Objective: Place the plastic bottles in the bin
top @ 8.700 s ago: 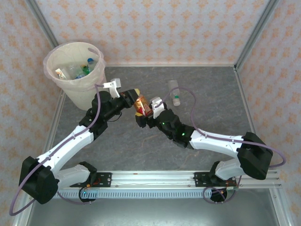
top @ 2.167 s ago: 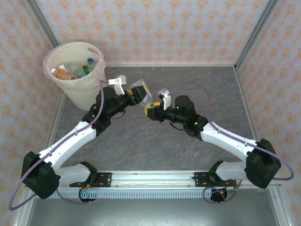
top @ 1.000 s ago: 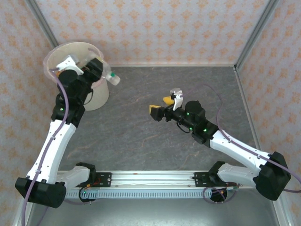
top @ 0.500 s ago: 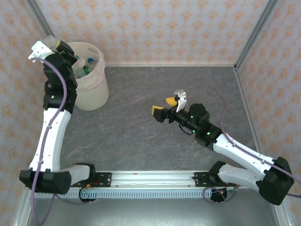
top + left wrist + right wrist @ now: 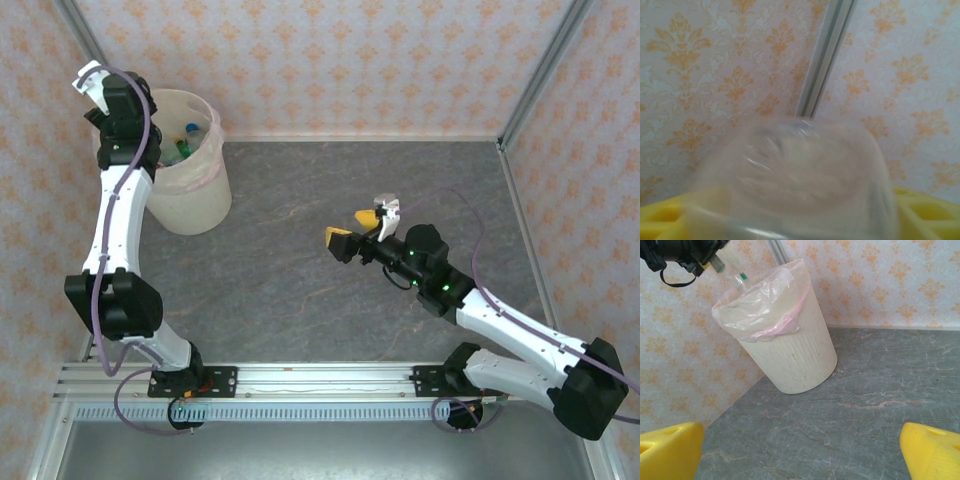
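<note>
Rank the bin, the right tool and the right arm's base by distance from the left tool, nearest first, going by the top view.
1. Bin: back-left corner of the table, just below the raised left tool.
2. Right tool: over mid-table, fingers apart and empty.
3. Right arm's base: on the rail at the near edge, right of centre; plainly farthest.

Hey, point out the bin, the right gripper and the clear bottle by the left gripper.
bin [image 5: 200, 205], top external view, on its bare cream side wall.
right gripper [image 5: 353, 227], top external view, midway between its yellow fingertips.
clear bottle [image 5: 800, 185], left wrist view, on its blurred body.
</note>
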{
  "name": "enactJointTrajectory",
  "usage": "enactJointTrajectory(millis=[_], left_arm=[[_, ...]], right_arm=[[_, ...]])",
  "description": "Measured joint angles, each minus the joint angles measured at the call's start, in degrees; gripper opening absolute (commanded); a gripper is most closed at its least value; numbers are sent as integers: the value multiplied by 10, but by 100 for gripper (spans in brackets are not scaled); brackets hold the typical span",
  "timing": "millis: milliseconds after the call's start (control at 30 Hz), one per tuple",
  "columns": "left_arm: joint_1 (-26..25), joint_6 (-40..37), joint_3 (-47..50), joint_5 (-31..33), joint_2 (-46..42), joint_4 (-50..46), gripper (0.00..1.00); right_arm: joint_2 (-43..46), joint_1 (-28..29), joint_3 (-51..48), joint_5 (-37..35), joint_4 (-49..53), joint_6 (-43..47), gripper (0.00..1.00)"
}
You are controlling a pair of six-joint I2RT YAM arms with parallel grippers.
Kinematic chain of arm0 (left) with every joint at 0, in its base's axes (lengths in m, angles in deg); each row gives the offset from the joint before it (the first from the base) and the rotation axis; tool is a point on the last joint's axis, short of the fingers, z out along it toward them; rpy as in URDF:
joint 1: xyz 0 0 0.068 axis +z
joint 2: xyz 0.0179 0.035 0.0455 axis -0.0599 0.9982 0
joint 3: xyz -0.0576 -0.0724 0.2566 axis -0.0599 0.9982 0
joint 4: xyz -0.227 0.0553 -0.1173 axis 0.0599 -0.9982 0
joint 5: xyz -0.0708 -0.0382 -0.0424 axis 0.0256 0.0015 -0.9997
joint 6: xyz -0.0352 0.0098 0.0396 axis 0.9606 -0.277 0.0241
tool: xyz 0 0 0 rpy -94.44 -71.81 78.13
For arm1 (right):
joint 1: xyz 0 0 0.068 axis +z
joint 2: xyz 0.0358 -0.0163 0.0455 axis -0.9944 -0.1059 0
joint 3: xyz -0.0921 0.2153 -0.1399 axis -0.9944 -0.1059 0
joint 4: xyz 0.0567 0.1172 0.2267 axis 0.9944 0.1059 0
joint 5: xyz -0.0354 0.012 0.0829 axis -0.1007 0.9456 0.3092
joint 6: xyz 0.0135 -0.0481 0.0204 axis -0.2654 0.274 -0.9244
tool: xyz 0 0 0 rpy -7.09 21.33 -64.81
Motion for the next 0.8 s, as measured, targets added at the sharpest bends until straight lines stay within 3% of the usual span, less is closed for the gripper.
enactJointTrajectory(millis=[300,500,800], left_arm=[[5,33,-25,-66,5,-58,99],[-7,42,20,-104,-52,-59,99],[-10,34,42,-102,-69,-41,99]], right_arm=[[5,0,-5,-23,0,-4,100],[5,0,-5,-56,0,-9,100],[5,0,-5,-71,0,-13,100]])
